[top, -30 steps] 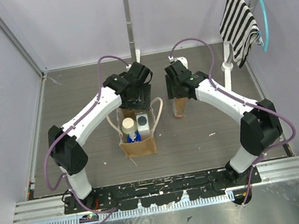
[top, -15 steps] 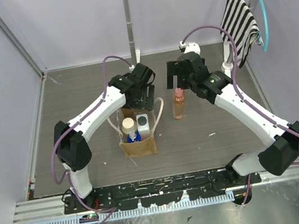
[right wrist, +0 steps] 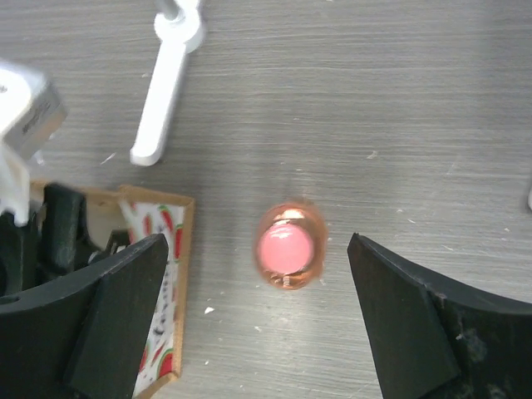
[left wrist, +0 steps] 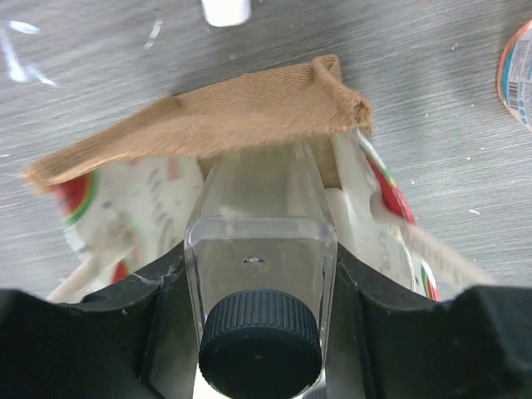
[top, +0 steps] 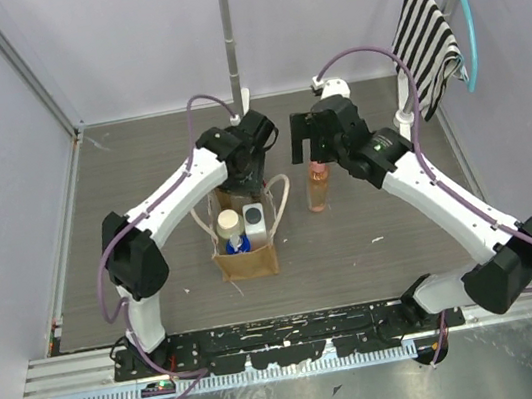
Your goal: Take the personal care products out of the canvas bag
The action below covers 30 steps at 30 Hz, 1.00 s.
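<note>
With the left pincer, pinching the clear bottle at its shoulders, dark cap toward the wrist camera, over the far end of the bag; cannot tell whether the base has cleared the rim. With the right pincer, spread wide and hanging straight above the pink bottle, touching nothing. As for progress, judged at less than half: one out, namely the pink bottle, standing upright on the table just right of the bag; one in hand, part-way at best; three to go, seen from above inside the bag: the cream-capped bottle, the grey-capped bottle beside it, and the blue bottle at the near end. Underneath, grey wood-grain boards, scuffed and flecked with white. Around, lilac walls in a metal frame, a pole rising at the back centre, and at the upper right a striped cloth draped from a rail beside a blue hoop.
</note>
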### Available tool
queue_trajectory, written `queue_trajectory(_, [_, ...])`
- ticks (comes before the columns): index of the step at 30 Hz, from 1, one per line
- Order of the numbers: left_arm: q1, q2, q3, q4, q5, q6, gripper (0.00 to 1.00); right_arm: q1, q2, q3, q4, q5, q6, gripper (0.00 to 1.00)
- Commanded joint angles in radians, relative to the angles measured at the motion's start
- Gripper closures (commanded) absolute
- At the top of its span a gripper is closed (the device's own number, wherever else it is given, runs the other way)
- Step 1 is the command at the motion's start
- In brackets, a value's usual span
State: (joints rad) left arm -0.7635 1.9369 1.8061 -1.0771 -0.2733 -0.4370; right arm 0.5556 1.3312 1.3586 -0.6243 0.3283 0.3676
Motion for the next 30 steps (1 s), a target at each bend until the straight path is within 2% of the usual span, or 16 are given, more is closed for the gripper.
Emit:
queue_trajectory(1, [0.002, -0.082, 0.247, -0.147, -0.128, 0.046, 1.00, 0.157, -0.028, 0.128, -0.012, 0.049, -0.021, 0.04])
queue_trajectory(2, [0.002, -0.100, 0.287, -0.174, -0.145, 0.048, 1.00, 0.229, -0.022, 0.157, -0.023, 0.086, -0.019, 0.04])
queue_trajectory(5, [0.005, -0.158, 0.385, -0.224, -0.173, 0.054, 1.00, 0.342, 0.000, 0.225, -0.052, 0.183, -0.003, 0.05])
queue_trajectory(11, [0.062, -0.298, 0.453, -0.249, -0.279, 0.035, 0.96, 0.417, 0.016, 0.211, -0.021, 0.149, 0.039, 0.09])
queue_trajectory(16, [0.189, -0.382, 0.408, -0.253, -0.340, -0.005, 1.00, 0.468, 0.078, 0.157, 0.007, 0.101, 0.066, 0.10])
queue_trajectory(20, [0.218, -0.432, 0.348, -0.240, -0.392, -0.002, 1.00, 0.502, 0.134, 0.135, 0.032, 0.065, 0.083, 0.11])
queue_trajectory(25, [0.244, -0.458, 0.265, -0.240, -0.382, 0.002, 0.98, 0.514, 0.200, 0.119, 0.020, 0.066, 0.112, 0.11])
queue_trajectory(30, [0.258, -0.505, 0.104, -0.192, -0.354, -0.026, 0.87, 0.515, 0.244, 0.074, -0.008, 0.091, 0.158, 0.14])
